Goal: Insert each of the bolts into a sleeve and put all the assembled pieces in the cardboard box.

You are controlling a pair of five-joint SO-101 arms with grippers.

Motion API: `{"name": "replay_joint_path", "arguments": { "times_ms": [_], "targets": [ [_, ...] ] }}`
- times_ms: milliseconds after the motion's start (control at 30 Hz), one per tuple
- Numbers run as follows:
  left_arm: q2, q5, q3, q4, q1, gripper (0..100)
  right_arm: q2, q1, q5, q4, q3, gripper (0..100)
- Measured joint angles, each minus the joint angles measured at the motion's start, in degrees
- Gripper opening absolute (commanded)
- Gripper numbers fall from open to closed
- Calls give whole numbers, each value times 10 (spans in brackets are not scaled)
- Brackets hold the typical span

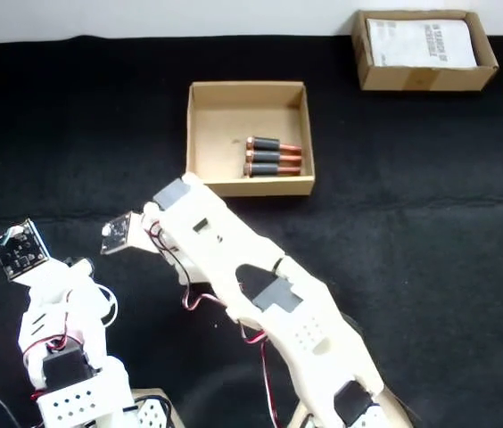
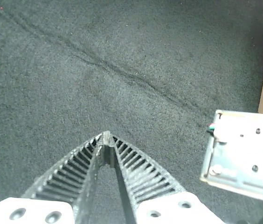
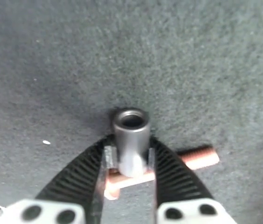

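My right gripper (image 3: 130,142) is shut on a grey sleeve (image 3: 131,135) and holds it upright just over the black mat, its open bore facing the camera. A copper bolt (image 3: 197,157) lies flat on the mat under and behind the sleeve, crossing beneath the fingers. My left gripper (image 2: 106,138) is shut on nothing, its tips meeting above bare mat. The cardboard box (image 1: 250,185) sits at the back centre with three assembled pieces (image 1: 275,156) lying side by side inside. In the high view the right arm (image 1: 251,267) stretches toward the box's near left corner.
A second cardboard box (image 1: 423,78) with a printed sheet inside stands at the back right. The right arm's camera board (image 2: 243,158) hangs close beside my left gripper. The left arm (image 1: 55,312) is folded at the front left.
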Motion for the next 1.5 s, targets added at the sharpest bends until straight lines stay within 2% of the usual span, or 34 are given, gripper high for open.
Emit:
{"name": "replay_joint_path", "arguments": {
  "times_ms": [233, 367, 567, 633, 733, 867, 1067, 1200, 1333, 1500],
  "targets": [
    [0, 0, 0, 0, 0, 9, 7, 11, 1, 109, -149, 7],
    [0, 0, 0, 0, 0, 9, -7, 48, -51, 125, -256, 7],
    [0, -4, 0, 0, 0, 10, -143, 115, -118, 127, -281, 7],
    [0, -37, 0, 5, 0, 9, -195, 142, -148, 127, -281, 7],
    [0, -132, 0, 58, 19, 9, -273, 189, -187, 127, -273, 7],
    [0, -254, 0, 95, 40, 8, -404, 254, -222, 128, -193, 7],
    [0, -362, 0, 98, 87, 8, -641, 352, -258, 128, 21, 7],
    [0, -380, -10, 100, 127, 8, -811, 420, -260, 128, 179, 7],
    [0, -382, -62, 102, 185, 8, -980, 518, -260, 127, 313, 7],
    [40, -382, -129, 104, 268, 8, -1183, 718, -260, 64, 477, 7]
  ]
}}
